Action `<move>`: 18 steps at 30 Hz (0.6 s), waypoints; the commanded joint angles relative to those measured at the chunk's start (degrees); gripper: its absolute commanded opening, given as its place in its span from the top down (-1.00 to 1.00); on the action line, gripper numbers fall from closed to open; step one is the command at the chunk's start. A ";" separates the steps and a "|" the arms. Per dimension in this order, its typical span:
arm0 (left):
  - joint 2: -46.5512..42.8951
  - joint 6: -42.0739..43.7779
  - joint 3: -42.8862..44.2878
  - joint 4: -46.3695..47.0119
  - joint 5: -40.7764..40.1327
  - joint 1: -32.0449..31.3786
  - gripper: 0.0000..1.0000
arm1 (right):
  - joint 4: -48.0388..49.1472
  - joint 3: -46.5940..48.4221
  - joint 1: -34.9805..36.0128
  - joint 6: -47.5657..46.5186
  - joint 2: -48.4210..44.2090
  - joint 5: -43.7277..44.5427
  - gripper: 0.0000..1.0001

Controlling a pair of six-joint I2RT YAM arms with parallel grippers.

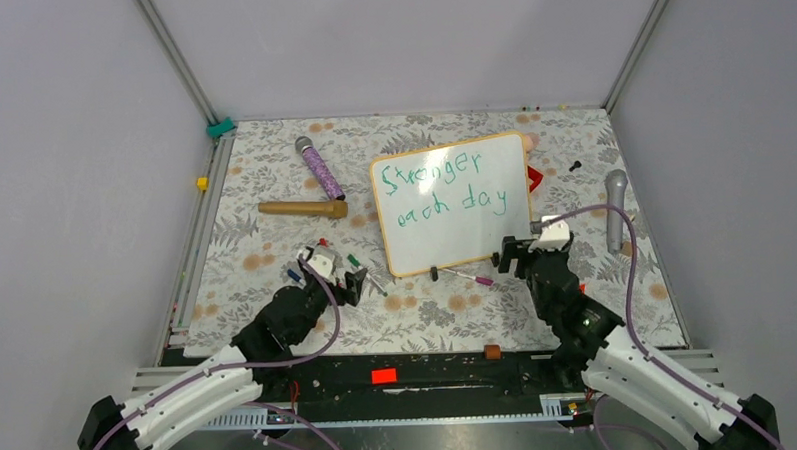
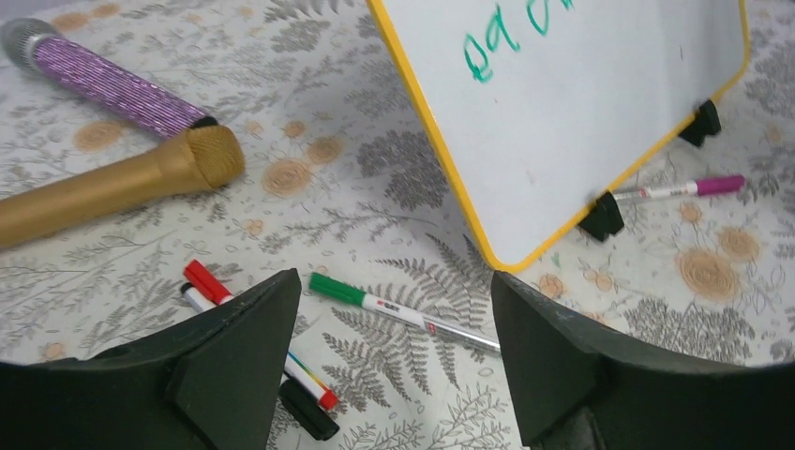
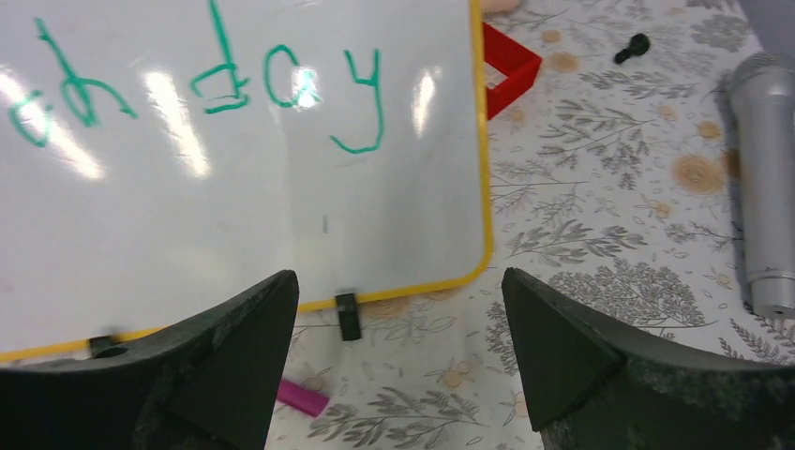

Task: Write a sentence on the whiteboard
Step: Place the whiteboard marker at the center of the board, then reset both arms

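Two arms flank the whiteboard (image 1: 452, 205), which stands tilted on small black feet (image 2: 602, 216) in the middle of a floral-clothed table (image 1: 428, 314), with its right end angled toward the far side. The sentence (image 1: 443, 188), in green marker, reads "Stronger each day" in two lines.

**Edges and room:** Grey walls close in the table on the left, far and right sides, and a metal rail (image 1: 200, 247) runs along its left edge. A broad strip of bare cloth lies between the two arms, near of the board. To the left of the board lie a purple microphone (image 1: 319, 168) and a gold microphone (image 1: 302, 208), with the purple one's tail end close to the gold one's head. On the right, a silver microphone (image 1: 616, 209) takes up the strip between the board and the wall. A red object (image 3: 509, 64) shows past the board's right edge.

**Grippers:**
- The left gripper (image 2: 392, 281) has its jaws wide and holds nothing. It hangs near and left of the board's near left corner, apart from the frame. A green marker (image 2: 403, 312) lies on the cloth beneath the gap, and red-capped markers (image 2: 208, 281) lie just left of it.
- The right gripper (image 3: 398, 277) also has its jaws spread wide and empty. It sits just near of the board's near right corner.

A pink marker (image 2: 684, 187) lies along the board's near edge, beside a foot.
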 commanded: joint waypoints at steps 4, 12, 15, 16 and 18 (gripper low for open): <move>-1.99 6.73 4.99 3.03 -14.32 0.10 -0.54 | 35.22 -14.84 -3.65 -18.24 -4.10 7.06 -0.97; 10.87 14.20 -5.08 34.96 -13.28 16.64 -0.62 | 70.37 -10.84 -14.98 -26.85 35.18 7.75 -0.94; 24.97 6.81 -3.99 42.52 -2.54 29.04 -0.58 | 76.62 -7.47 -20.88 -23.25 48.24 10.60 -0.90; 29.10 5.94 -3.84 49.02 0.04 32.92 -0.57 | 77.13 -8.18 -22.86 -20.97 48.38 12.30 -0.97; 34.80 8.25 0.05 46.14 2.93 34.76 -0.49 | 59.45 -7.53 -29.70 -12.09 41.17 -3.17 -0.81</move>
